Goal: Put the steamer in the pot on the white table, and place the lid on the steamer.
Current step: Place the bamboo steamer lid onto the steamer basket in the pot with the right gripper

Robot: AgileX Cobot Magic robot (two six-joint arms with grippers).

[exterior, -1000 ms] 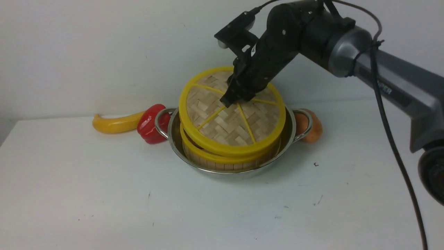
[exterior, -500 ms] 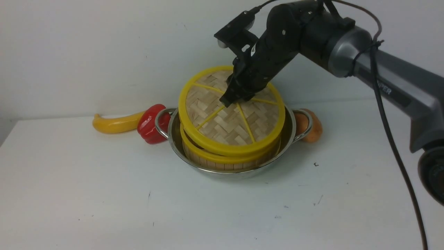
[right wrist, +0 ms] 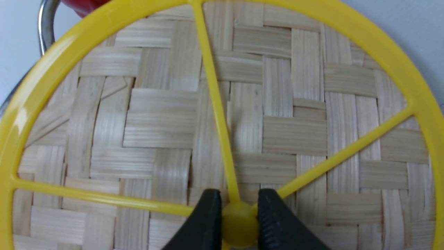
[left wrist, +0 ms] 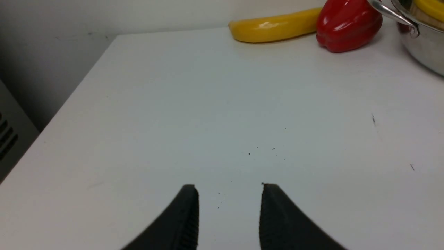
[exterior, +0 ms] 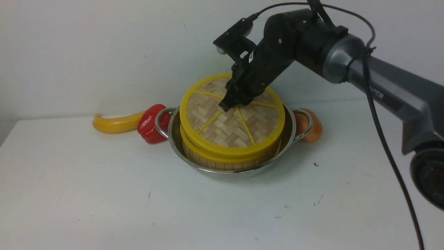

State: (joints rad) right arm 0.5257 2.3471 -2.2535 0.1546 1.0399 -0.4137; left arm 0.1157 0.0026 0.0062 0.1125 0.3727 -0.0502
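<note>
Largest first, we see the plain white desk (exterior: 104, 194), scuffed with small dark marks. On it stands the wide shallow stainless-steel pot (exterior: 172, 133) with two loop handles, and inside the pot sits the round bamboo steamer (exterior: 222, 161) with its yellow rim; we cannot tell what it holds, since it is covered. Over it lies the flat woven-bamboo lid (exterior: 222, 128) with yellow rim and spokes, tipped a little, its far edge higher than its near edge. The right hand (right wrist: 239, 222) is directly above the lid's middle, clenched on the small yellow centre knob (right wrist: 239, 224), one finger on each side. We judge that the next move is straight down until the rim seats level, then letting go. The left hand (left wrist: 229, 211) is well apart over bare desk, released and grasping nothing.
</note>
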